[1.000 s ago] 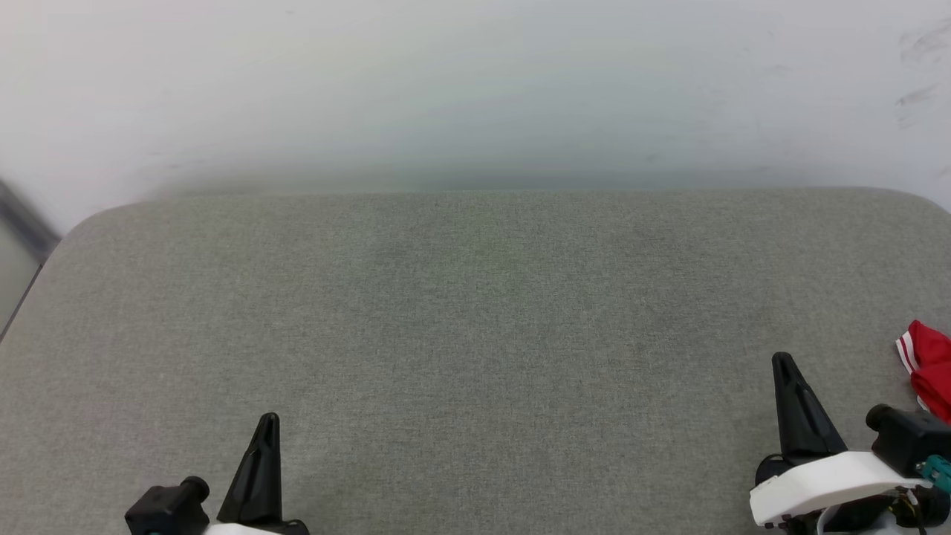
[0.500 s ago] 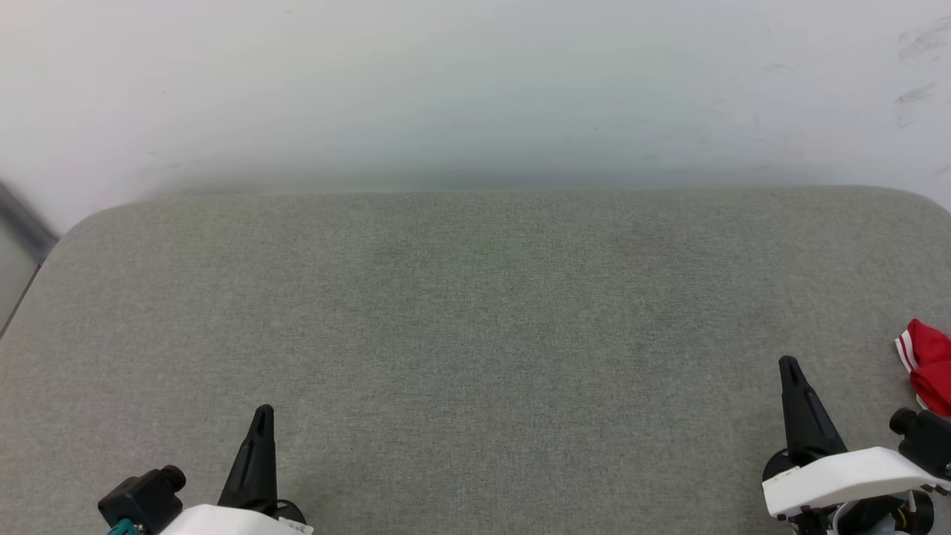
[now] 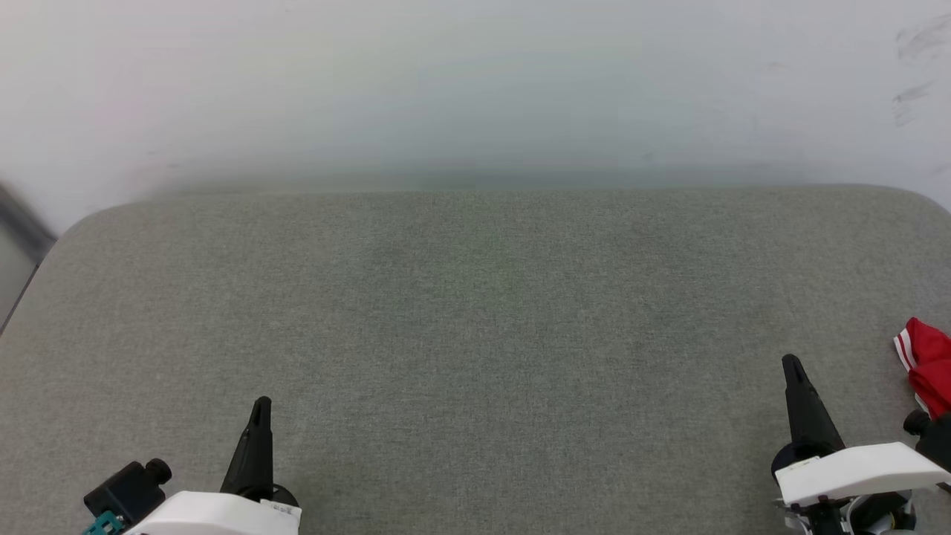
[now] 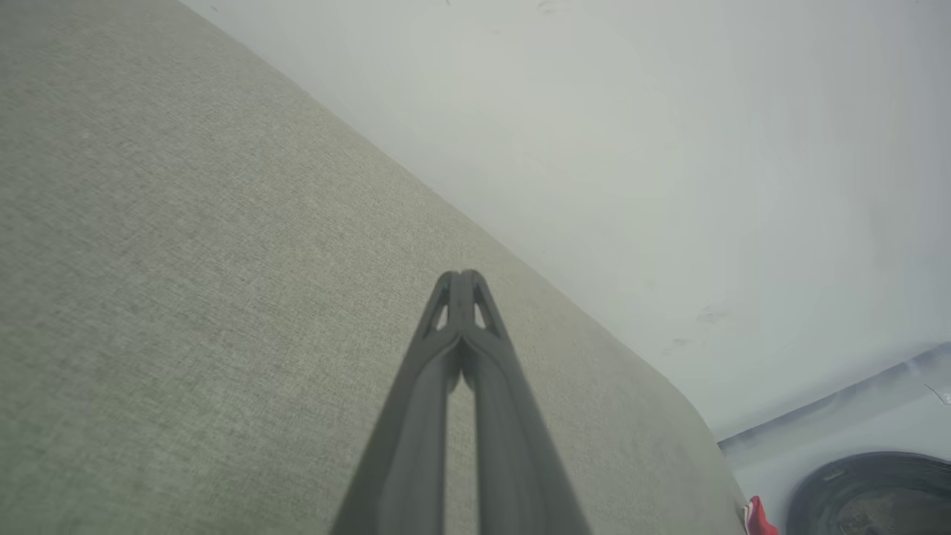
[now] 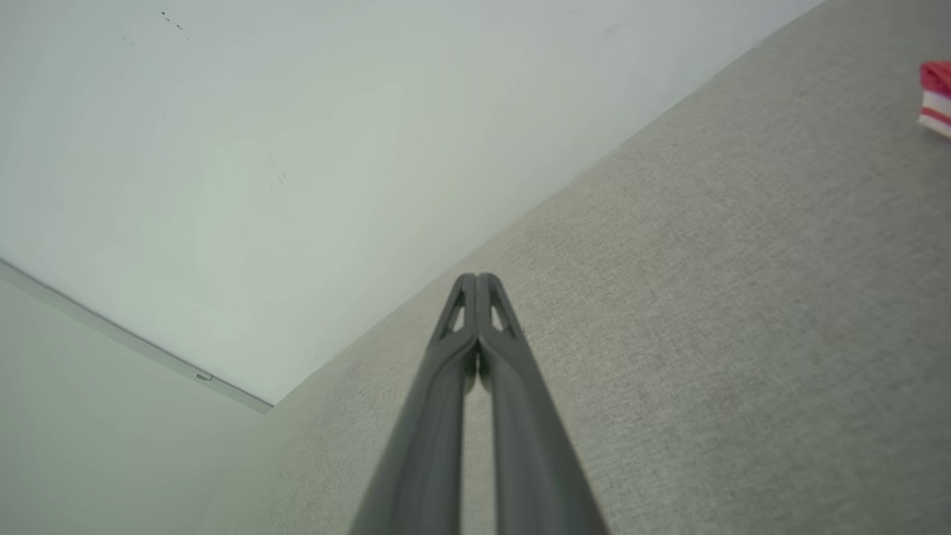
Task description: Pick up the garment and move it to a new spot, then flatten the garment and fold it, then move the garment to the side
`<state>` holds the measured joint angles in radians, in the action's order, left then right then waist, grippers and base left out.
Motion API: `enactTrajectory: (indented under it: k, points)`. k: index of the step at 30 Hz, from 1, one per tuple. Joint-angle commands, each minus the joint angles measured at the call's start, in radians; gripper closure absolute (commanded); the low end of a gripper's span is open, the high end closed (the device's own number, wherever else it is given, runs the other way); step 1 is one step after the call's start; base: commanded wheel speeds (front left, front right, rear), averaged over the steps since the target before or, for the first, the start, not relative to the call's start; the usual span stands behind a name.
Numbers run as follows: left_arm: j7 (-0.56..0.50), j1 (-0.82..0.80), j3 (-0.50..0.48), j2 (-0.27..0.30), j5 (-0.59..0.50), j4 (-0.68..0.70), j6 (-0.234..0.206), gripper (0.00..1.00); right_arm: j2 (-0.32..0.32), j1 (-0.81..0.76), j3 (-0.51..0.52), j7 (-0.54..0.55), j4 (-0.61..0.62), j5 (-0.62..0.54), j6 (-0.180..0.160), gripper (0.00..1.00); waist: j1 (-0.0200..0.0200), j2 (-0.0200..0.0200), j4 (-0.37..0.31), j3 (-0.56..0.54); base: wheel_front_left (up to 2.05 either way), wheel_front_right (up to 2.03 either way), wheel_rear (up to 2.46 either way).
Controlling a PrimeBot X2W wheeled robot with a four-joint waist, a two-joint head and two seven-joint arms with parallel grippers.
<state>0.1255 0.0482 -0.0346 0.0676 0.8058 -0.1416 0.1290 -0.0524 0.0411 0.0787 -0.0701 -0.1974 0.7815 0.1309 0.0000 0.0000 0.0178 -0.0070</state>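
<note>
Head view: a grey fabric-covered table (image 3: 475,312) fills the lower two thirds of the frame, with a pale wall (image 3: 475,89) above it. The left gripper (image 3: 261,407) stands at the lower left, jaws pressed together and holding nothing. Over the last second it has crept a little up the frame, and more of its white forearm has come in beneath it. The right gripper (image 3: 792,365) stands at the lower right, also closed and empty. Its wrist has slid slightly toward the right edge. The garment (image 3: 927,364) is a scrap of red cloth with white stripe trim at the far right edge, where it has not moved.

Left wrist view: the left gripper (image 4: 462,281) has its jaws shut tip to tip above bare cloth. A sliver of the garment (image 4: 758,516) sits in the lower right corner.

Right wrist view: the right gripper (image 5: 478,282) is shut and empty. The garment (image 5: 936,96) is at the upper right edge, well apart.

Both arms seem to be settling at rest away from the garment. Too little of it shows to tell whether it is folded.
</note>
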Motion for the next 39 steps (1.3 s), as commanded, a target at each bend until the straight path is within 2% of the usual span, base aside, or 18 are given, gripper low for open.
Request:
enactTrajectory:
  k: [1, 39]
  points:
    - [-0.003, -0.03, -0.002, 0.009, 0.023, 0.007, 0.001, 1.0, 0.001, 0.031, 0.002, 0.003, 0.009, 0.024, 0.0, 1.0, 0.0, 0.0, 0.0, 0.0, 0.0, 0.0, 0.0]
    - [-0.113, -0.101, -0.023, 0.01, 0.456, -0.049, 0.002, 1.0, 0.002, 0.055, 0.021, 0.1, -0.02, 0.452, 0.0, 1.0, 0.0, 0.0, -0.008, 0.004, 0.0, 0.0, 0.0]
